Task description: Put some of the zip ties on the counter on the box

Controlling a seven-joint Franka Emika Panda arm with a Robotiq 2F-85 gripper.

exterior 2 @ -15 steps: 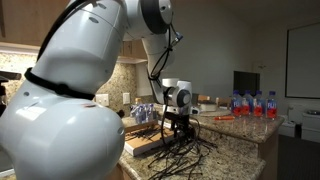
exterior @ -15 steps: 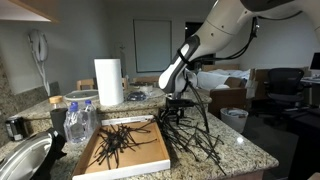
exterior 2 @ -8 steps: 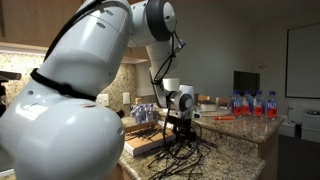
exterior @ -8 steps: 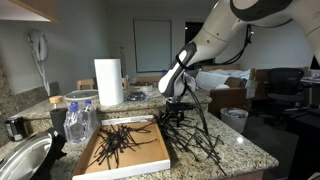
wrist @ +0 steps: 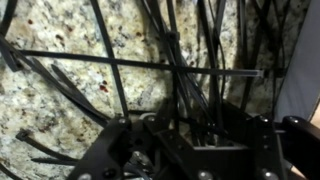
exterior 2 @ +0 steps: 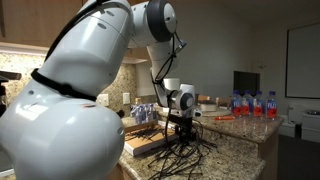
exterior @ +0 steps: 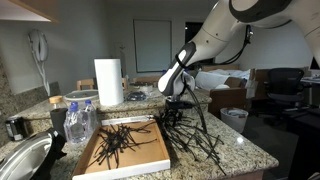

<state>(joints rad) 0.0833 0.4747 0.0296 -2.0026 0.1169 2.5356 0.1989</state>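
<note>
Gripper point(exterior: 172, 112) low over the countertop point(exterior: 245, 152), fingers pointing down into the loose heap of black zip ties point(exterior: 203, 146). In the wrist view the gripper point(wrist: 196, 132) comes in from the bottom edge, and several ties run straight up between its dark fingers point(wrist: 112, 150). In that view the ties and my fingers are black on black, so I cannot tell how far apart my fingers stand or whether they actually pinch any strand.

In both exterior views the ties fan out beneath me across the speckled granite. A few long black cables hang from my arm by the gripper point(exterior 2: 178, 128).

Just beside the heap lies the flat box point(exterior: 148, 160), and a second tangle of ties point(exterior: 118, 140) sprawls on its brown top. Beyond the box stand a pack of water bottles point(exterior: 80, 120) and an upright paper towel roll point(exterior: 108, 82). A metal bowl point(exterior: 24, 160) sits at the near corner.
</note>
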